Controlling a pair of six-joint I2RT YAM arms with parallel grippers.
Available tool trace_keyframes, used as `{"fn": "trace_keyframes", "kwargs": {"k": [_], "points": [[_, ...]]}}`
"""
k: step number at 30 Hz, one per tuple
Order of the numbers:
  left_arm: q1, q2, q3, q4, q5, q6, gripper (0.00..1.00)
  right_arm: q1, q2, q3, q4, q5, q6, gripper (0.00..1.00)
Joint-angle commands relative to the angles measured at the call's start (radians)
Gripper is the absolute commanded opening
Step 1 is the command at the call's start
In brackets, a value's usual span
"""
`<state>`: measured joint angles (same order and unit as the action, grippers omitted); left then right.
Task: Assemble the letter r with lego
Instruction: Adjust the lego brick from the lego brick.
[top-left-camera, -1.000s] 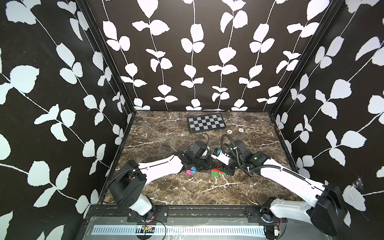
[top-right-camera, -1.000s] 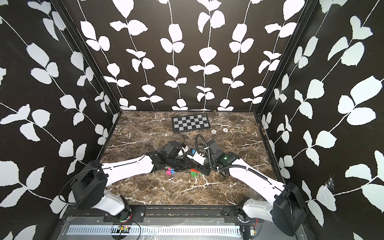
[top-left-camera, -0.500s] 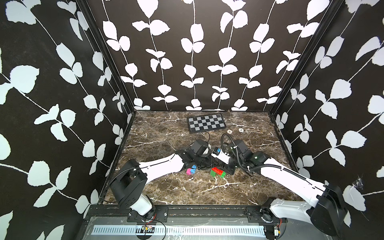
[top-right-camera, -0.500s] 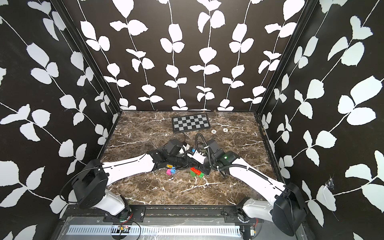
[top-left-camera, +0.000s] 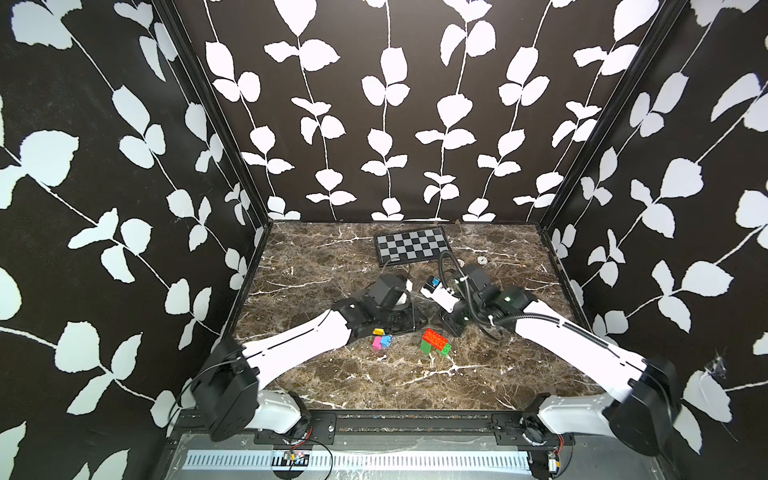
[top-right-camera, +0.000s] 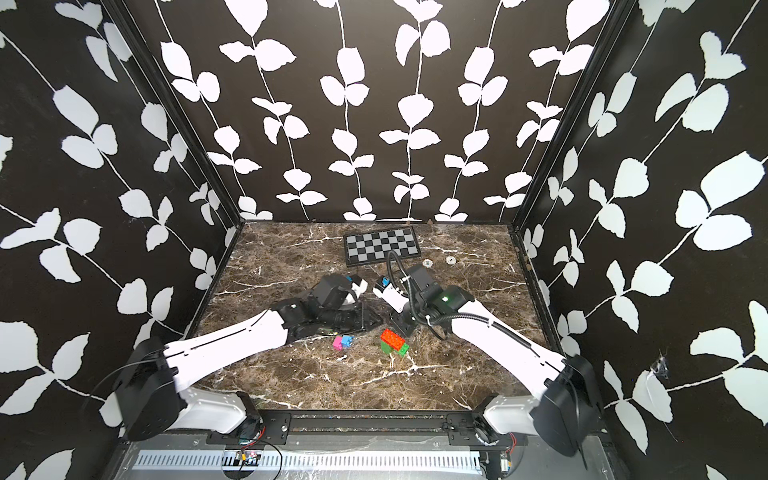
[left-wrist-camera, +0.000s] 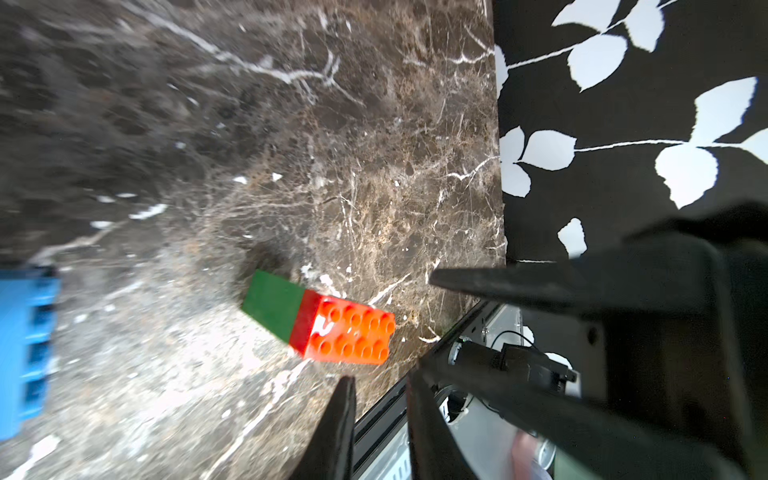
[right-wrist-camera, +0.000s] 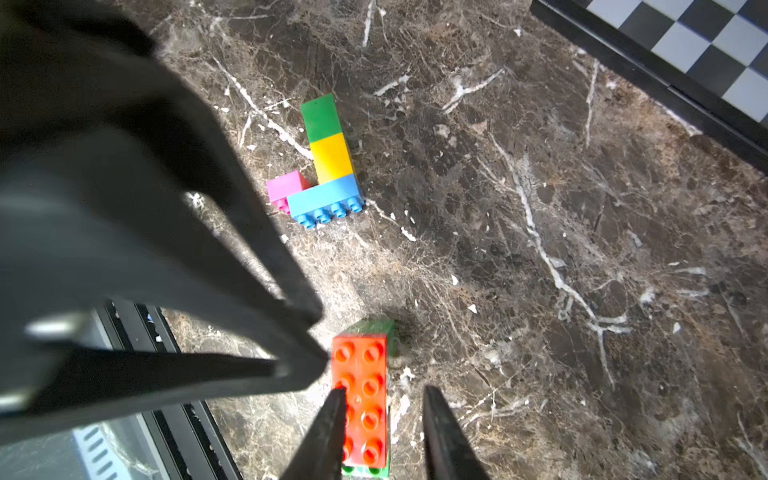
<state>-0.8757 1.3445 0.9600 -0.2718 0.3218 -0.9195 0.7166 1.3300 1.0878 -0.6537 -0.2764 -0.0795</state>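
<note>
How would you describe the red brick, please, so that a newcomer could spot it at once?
From the checkerboard at the back of the marble table, come forward to the middle. The red brick is the long one on top of green bricks, the only red piece.

Red-topped green lego stack (top-left-camera: 435, 343) near pink-blue-yellow lego cluster (top-left-camera: 381, 340) on brown marble table (top-left-camera: 374, 382)

A robotics lab test booth is suggested by leaf-patterned walls (top-left-camera: 374, 104), a marble-look table (top-left-camera: 332, 374), a checkerboard (top-left-camera: 411, 245) and rail-mounted robot arms (top-left-camera: 299, 345).
</note>
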Motion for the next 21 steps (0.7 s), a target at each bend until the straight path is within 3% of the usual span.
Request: {"fn": "trace_keyframes", "kwargs": {"k": [1,8,12,21], "points": [[0.052,-0.107,-0.067,-0.131,-0.052,0.057,0.25,0.017,0.042,0.031,-0.081,-0.003,0.055,0.29],[0.139,-0.34,-0.213,-0.239,-0.103,0.069,0.27,0.055,0.098,0.044,-0.083,0.002,0.077,0.31],[0.145,-0.433,-0.259,-0.292,-0.137,0.076,0.29,0.08,0.127,0.058,-0.095,0.003,0.067,0.41],[0.147,-0.477,-0.308,-0.306,-0.138,0.064,0.31,0.104,0.159,0.085,-0.143,0.095,0.048,0.42]]}}
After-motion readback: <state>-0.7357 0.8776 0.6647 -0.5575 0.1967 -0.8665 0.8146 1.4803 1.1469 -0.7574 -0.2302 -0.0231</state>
